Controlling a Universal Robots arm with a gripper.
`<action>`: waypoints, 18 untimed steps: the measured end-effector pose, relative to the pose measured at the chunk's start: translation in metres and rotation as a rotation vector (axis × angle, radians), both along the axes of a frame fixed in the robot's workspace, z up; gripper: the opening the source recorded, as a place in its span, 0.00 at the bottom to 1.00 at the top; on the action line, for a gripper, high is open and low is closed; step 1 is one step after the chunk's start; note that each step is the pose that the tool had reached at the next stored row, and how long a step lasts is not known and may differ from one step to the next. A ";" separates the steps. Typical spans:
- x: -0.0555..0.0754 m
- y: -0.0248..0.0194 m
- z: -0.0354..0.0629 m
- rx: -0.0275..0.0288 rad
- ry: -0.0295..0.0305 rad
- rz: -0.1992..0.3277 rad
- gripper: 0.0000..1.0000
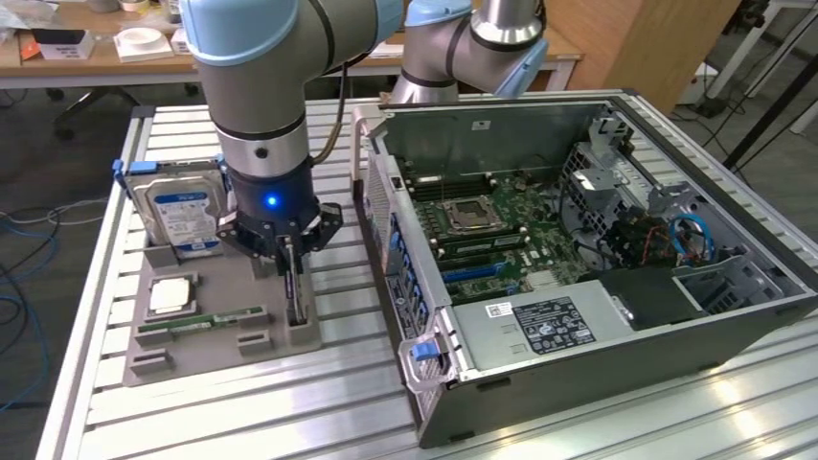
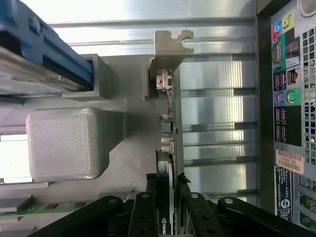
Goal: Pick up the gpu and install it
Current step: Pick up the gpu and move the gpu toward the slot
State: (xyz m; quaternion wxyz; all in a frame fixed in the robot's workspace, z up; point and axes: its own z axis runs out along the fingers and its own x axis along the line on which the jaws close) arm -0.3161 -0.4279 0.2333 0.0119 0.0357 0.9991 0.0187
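Note:
The gpu (image 1: 298,292) stands on edge in a slot of the grey holder tray (image 1: 211,359), to the exterior view's left of the open computer case (image 1: 576,287). My gripper (image 1: 289,257) has come straight down over the card's upper edge. In the wrist view the gpu (image 2: 171,123) runs away from me as a thin card, with its silver end bracket (image 2: 168,49) at the far end. The gripper (image 2: 168,190) has one black finger (image 2: 151,187) on each side of the card, pressed against it. The card still sits in its slot.
The tray also holds a hard drive (image 1: 186,206) with a blue-white label, a CPU (image 1: 172,295) and a memory stick (image 1: 205,324). The case lies open with its motherboard (image 1: 499,240) showing; its rear panel (image 2: 291,108) is close beside the card. Everything rests on a slatted aluminium table (image 1: 256,417).

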 end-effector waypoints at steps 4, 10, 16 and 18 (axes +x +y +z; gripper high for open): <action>0.000 0.0000 0.0000 0.0000 0.0000 -0.001 0.26; 0.000 0.0000 0.0000 0.0000 0.0000 -0.002 0.26; 0.000 0.0000 0.0090 0.0000 0.0000 -0.002 0.26; 0.000 0.0000 0.0150 0.0000 0.0000 -0.002 0.26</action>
